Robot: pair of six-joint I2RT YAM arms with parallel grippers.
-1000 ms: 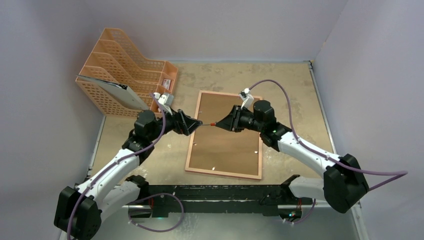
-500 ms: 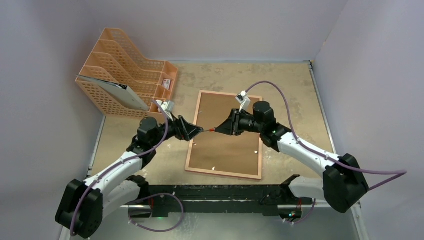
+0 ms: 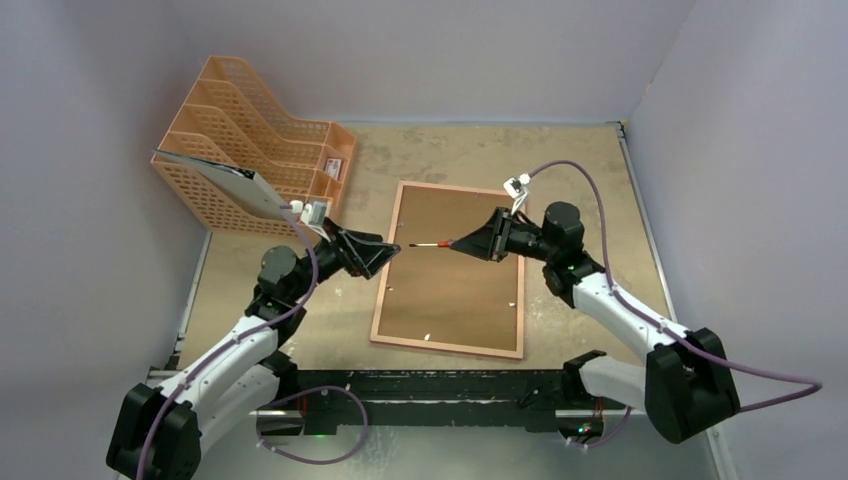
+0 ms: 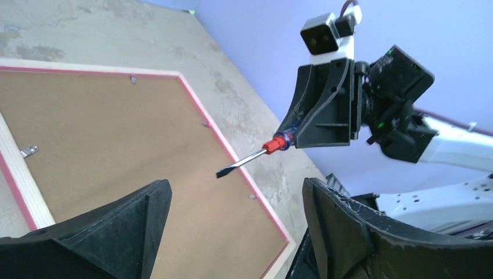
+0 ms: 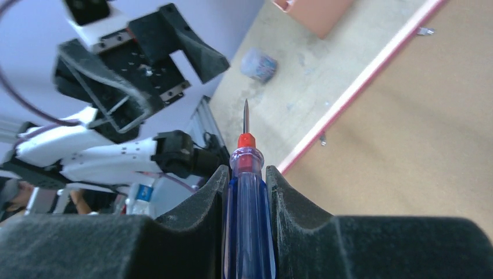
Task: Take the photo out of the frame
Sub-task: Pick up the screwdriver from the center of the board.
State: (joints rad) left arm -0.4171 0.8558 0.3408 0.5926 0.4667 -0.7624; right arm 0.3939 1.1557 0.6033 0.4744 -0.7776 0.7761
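The frame point(image 3: 450, 270) lies face down on the table, its brown backing board point(image 4: 116, 139) up, with small metal clips point(image 4: 29, 151) along the pink edge. The photo is hidden under the board. My right gripper point(image 3: 478, 241) hovers over the frame's upper half, shut on the blue handle of a screwdriver point(image 5: 247, 221). Its red collar and flat tip point(image 3: 413, 244) point left. My left gripper point(image 3: 385, 251) hangs over the frame's left edge, open and empty, facing the tip with a gap between. In the left wrist view the screwdriver point(image 4: 247, 158) floats beyond my fingers point(image 4: 125, 221).
An orange mesh file rack point(image 3: 250, 130) stands at the back left with a grey sheet point(image 3: 215, 180) leaning in it. A small pale round object point(image 5: 258, 64) lies on the table near the frame's left edge. Purple walls close in the back and sides.
The right gripper has drawn back to the right with the screwdriver, baring its shaft. The left gripper has barely moved, and the two now stand apart.
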